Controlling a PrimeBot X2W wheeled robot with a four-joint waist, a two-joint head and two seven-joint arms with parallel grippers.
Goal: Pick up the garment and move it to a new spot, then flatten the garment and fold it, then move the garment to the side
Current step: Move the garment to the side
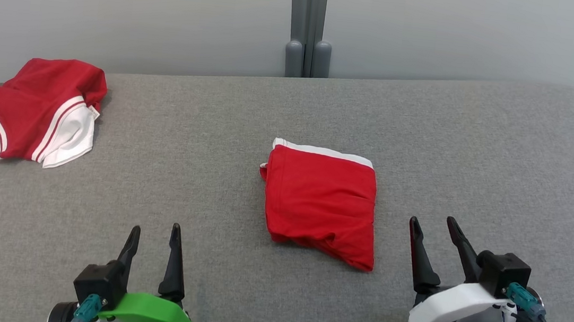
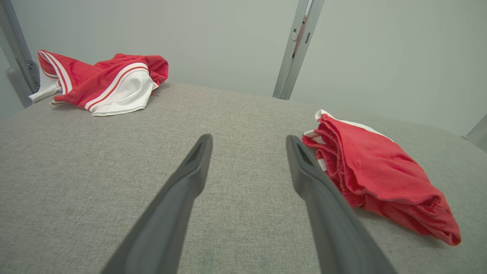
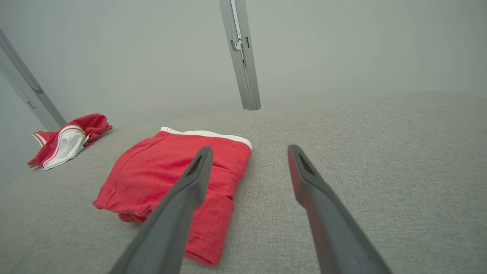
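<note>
**Grey cloth tabletop, folded garment mid-table, both grippers free**

Your folded red garment [image 1: 321, 203] lies near the middle of the table [image 1: 480, 149], a thick, roughly square stack with a white band along its far edge and a puffy, rumpled near edge. Expect it to be light, soft and limp: the layers will likely slide apart or sag open if you lift by one corner. The fold looks done, so I judge the move to the side is what remains. Take it from both sides, low against the cloth, pinching through all layers; the gathered edge facing your left gripper [image 1: 156, 227] looks the firmest.

That gripper hovers near the table's front edge, fingers spread, empty, apart from the garment. Your right gripper [image 1: 432, 219] is likewise released and empty, just beside the stack's near right corner.

A second red-and-white garment [image 1: 42, 108] lies crumpled at the far left corner. The woven grey covering looks grippy enough to drag fabric. Behind it stand a pale wall [image 1: 122, 5] and a grey post [image 1: 309, 24].
</note>
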